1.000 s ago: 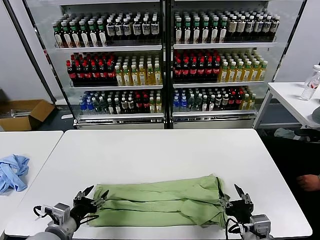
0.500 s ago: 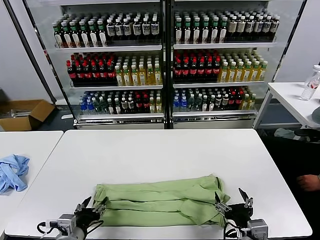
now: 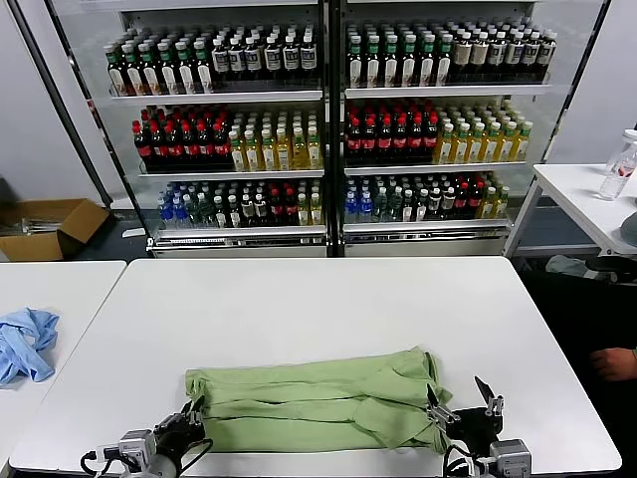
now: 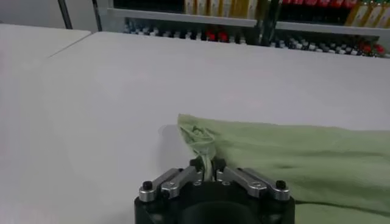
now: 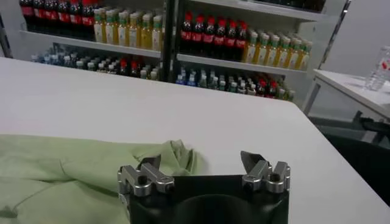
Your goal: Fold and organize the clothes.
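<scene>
Behind stands a drinks cooler (image 3: 328, 129), while the left gripper (image 4: 208, 169) pinches the shirt (image 3: 318, 398) edge, seemingly to fold, and the right gripper (image 5: 202, 168) gapes empty.

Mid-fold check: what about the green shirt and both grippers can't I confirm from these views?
- Shirt: collar, buttons and print are folded out of sight in every view.
- Left gripper: shut on the shirt corner; how many layers it pinches is hidden by its fingers.
- Right gripper: open; head view cuts off its body, and whether its fingertips touch cloth is unclear.
</scene>
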Controlling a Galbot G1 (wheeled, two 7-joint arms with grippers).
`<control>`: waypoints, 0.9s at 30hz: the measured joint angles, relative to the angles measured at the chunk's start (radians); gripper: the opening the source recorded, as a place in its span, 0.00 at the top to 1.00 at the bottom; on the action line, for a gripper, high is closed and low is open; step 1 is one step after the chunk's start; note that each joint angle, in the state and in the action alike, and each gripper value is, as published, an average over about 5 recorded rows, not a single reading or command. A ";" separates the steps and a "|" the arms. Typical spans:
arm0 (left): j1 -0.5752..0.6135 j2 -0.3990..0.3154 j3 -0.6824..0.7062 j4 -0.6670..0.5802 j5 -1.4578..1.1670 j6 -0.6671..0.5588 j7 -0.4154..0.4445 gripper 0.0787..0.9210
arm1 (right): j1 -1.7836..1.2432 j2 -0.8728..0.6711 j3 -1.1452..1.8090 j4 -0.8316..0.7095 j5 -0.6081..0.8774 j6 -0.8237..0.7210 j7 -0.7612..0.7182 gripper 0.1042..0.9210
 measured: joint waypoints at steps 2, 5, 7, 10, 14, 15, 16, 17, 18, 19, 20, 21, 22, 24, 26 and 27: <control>-0.007 0.002 -0.005 -0.001 0.015 0.000 -0.002 0.96 | -0.001 -0.001 0.003 0.003 -0.001 0.001 0.001 0.12; -0.018 0.012 -0.027 -0.009 0.056 0.000 -0.003 0.96 | -0.001 -0.003 0.006 0.007 -0.002 0.001 0.002 0.12; -0.023 0.024 -0.056 -0.014 0.090 -0.002 0.001 0.96 | -0.001 -0.002 0.004 0.010 -0.003 0.001 0.003 0.12; -0.024 0.044 -0.123 -0.014 0.150 -0.009 0.016 0.96 | -0.001 0.002 0.001 0.015 -0.005 0.001 0.003 0.12; -0.021 0.070 -0.222 -0.003 0.243 -0.022 0.031 0.96 | 0.000 0.004 -0.002 0.021 -0.007 -0.001 0.003 0.12; -0.019 0.074 -0.242 -0.001 0.264 -0.023 0.035 0.96 | 0.000 0.004 -0.002 0.022 -0.007 -0.001 0.004 0.12; -0.017 0.076 -0.258 -0.001 0.282 -0.024 0.038 0.96 | 0.001 0.004 -0.003 0.022 -0.008 -0.002 0.004 0.12; -0.015 0.078 -0.270 -0.005 0.297 -0.024 0.042 0.96 | 0.002 0.004 -0.004 0.022 -0.009 -0.003 0.004 0.12; -0.012 0.078 -0.277 -0.011 0.308 -0.022 0.047 0.96 | 0.003 0.004 -0.005 0.022 -0.010 -0.004 0.004 0.12; -0.009 0.077 -0.280 -0.020 0.315 -0.019 0.052 0.96 | 0.003 0.004 -0.005 0.022 -0.012 -0.004 0.004 0.12; -0.006 0.075 -0.279 -0.033 0.317 -0.015 0.058 0.96 | 0.002 0.004 -0.005 0.023 -0.013 -0.005 0.004 0.12; -0.003 0.072 -0.272 -0.049 0.313 -0.011 0.063 0.96 | 0.001 0.004 -0.005 0.023 -0.015 -0.005 0.004 0.12; -0.001 0.068 -0.262 -0.067 0.305 -0.007 0.069 0.96 | 0.000 0.005 -0.004 0.024 -0.016 -0.005 0.004 0.12; 0.003 0.059 -0.227 -0.106 0.272 0.001 0.081 0.96 | -0.003 0.006 -0.003 0.026 -0.018 -0.006 0.005 0.12; 0.002 0.049 -0.182 -0.143 0.228 0.006 0.092 0.96 | -0.006 0.009 -0.002 0.028 -0.019 -0.007 0.005 0.12; 0.000 0.043 -0.157 -0.158 0.206 0.009 0.098 0.96 | -0.007 0.010 -0.002 0.029 -0.019 -0.007 0.005 0.12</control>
